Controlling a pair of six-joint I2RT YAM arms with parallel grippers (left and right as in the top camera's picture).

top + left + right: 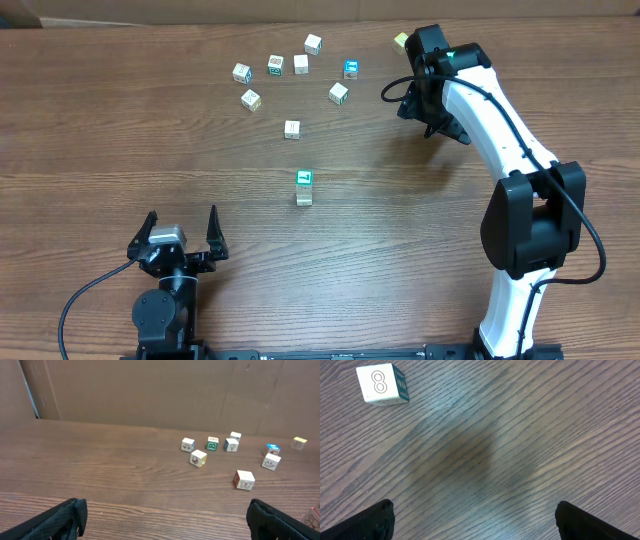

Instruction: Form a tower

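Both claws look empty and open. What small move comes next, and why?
Probably the right gripper should slide toward the cube marked 8, seen at the edge of its wrist view, until it sits inside the jaws. That gripper is open and empty over the table, with the cube off to one side, and the tower looks low.

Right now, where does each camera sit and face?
Overhead: above the table, looking down on the tower, loose cubes, left tool, right tool.
Left wrist: low, facing across at the loose cubes; own fingers at bottom.
Right wrist: close, facing down at a numbered cube; own fingers below.
Shared: overhead and left wrist both show the blue cube.
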